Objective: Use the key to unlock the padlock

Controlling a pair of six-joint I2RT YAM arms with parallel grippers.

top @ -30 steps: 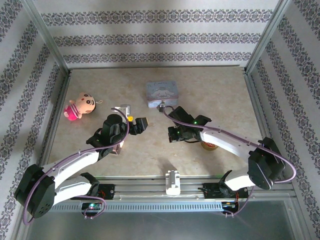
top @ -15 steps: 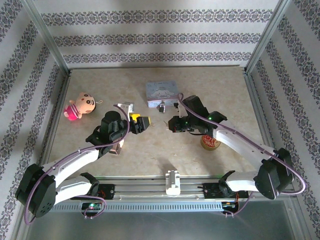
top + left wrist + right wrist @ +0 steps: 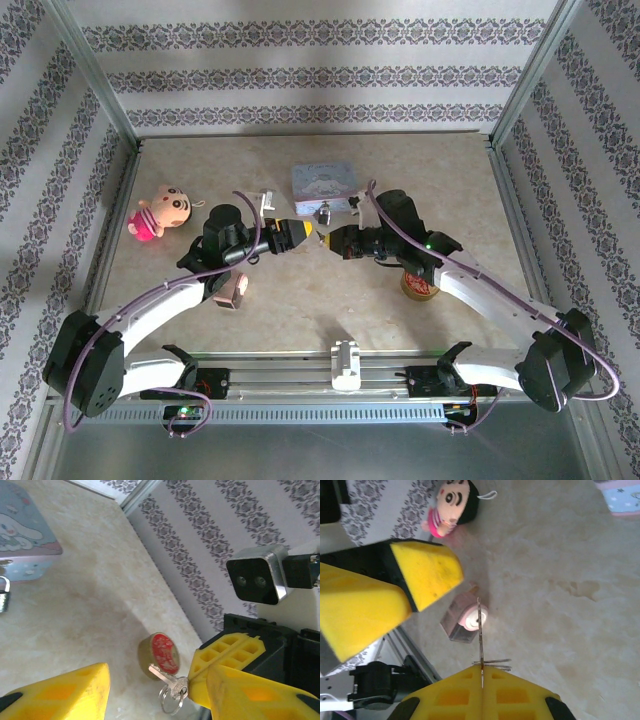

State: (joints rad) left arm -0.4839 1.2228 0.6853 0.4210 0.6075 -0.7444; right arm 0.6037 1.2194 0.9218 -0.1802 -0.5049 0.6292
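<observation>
- Risk, left: the left tool (image 3: 298,236) hangs raised over mid-desk, with its pads (image 3: 85,685) on either side of the key (image 3: 171,682) but not gripping it. If it clamps off-centre, on the ring rather than the flat head, the key would probably swivel and be useless for the lock.
- Risk, middle: this looks like a handover in the air. If the right tool lets go before the left has a firm pinch, the key drops to the desk. It is thin and faint against that surface, so picking it up again would be hard.
- Risk, middle: the padlock (image 3: 324,213) hangs from the clasp on the front of the tin box (image 3: 325,183), toward the far edge at its centre. Only the clasp steadies it, so a push from the key would likely swing it rather than seat the blade.
- Risk, right: a round red-topped puck (image 3: 420,285) sits just beside the right arm. A low sweep could knock it.
- Left tool: jaws roughly half apart, grasping nothing. The key sits in the gap, nearer one pad; cannot tell whether that pad grazes it.
- Right tool (image 3: 482,672): clenched on the key's head, blade pointing out toward the left tool, ring dangling beside the pinch.
</observation>
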